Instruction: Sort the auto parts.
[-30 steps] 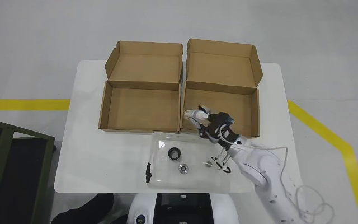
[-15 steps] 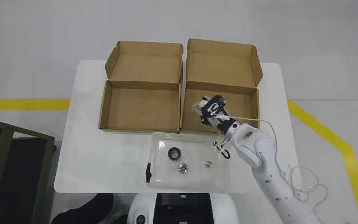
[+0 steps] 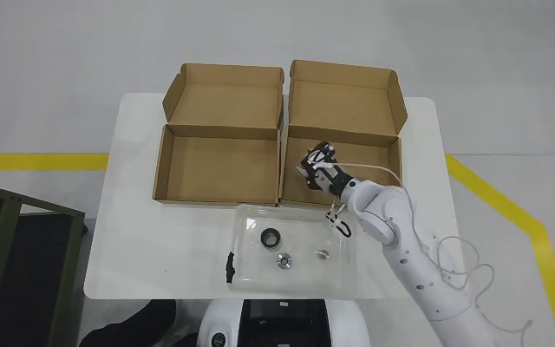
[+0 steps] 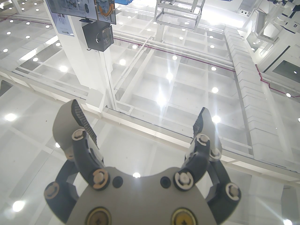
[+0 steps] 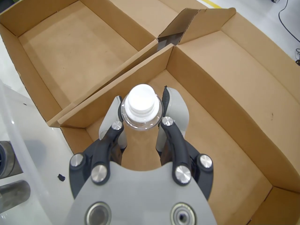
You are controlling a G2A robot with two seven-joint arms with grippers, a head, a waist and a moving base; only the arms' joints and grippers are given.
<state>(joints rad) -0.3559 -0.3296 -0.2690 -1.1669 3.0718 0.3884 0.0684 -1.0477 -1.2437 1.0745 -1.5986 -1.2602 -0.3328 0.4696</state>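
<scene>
The tray [image 3: 303, 275] sits on the table [image 3: 139, 234] at its near edge. In the tray, the ring part [image 3: 271, 236] lies left, the round part [image 3: 284, 259] just in front of it, and the small part [image 3: 323, 253] to the right. A scrap [image 3: 230, 266] lies by the tray's left wall. Behind the tray, the left box [image 3: 217, 169] and right box [image 3: 373, 169] stand side by side, touching. The right gripper [image 5: 141, 115], clamped on the capped part [image 5: 142, 104], hangs over the right box's left part.

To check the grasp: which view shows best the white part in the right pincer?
The right wrist view: the white part shows close and clear in the right pincer, over a cardboard box. The top view shows it tiny, partly hidden. The left wrist view faces the ceiling.
</scene>
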